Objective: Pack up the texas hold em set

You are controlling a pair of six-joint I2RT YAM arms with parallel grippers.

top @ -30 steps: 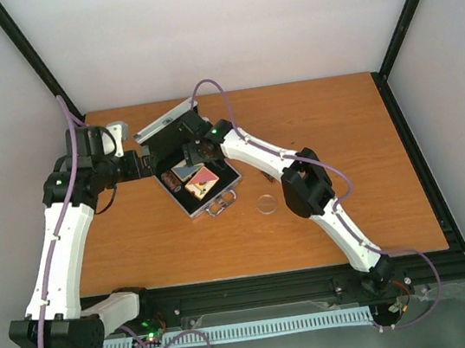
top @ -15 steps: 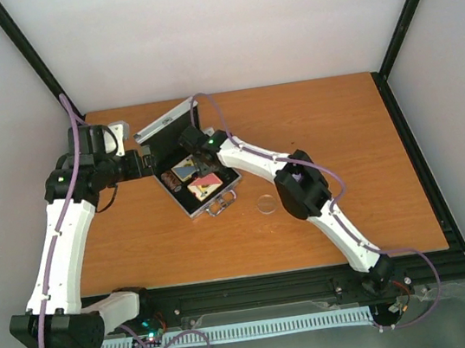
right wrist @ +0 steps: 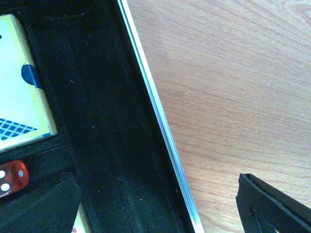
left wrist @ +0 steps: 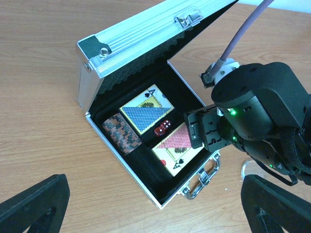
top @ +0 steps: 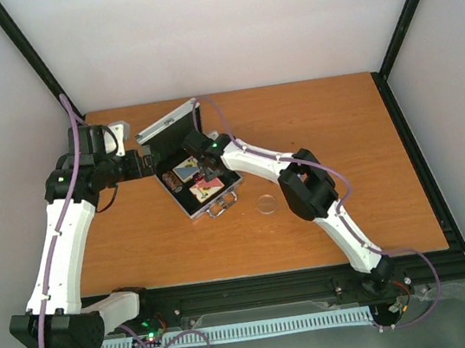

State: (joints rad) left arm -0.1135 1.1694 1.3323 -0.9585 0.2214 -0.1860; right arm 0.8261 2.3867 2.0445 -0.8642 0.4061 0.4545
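Lowering the right gripper after setting the red card pack [left wrist: 177, 145] down in the case [left wrist: 124, 160] (lid up).
The right gripper [right wrist: 156, 199] is low over the case's right side, fingers spread and holding nothing. The pack, tilted under it a second ago, now lies flat beside the blue-yellow pack [left wrist: 146, 110], red dice [left wrist: 164, 127] and chip stack [left wrist: 121, 133]; it looks seated, though the arm hides part. The left gripper [left wrist: 154, 191] hovers at the case's left, fingers apart, empty. The clear disc [top: 266, 204] is on the table [top: 339, 123], so it and the lid remain. Orange wood top, white walls, black frame.
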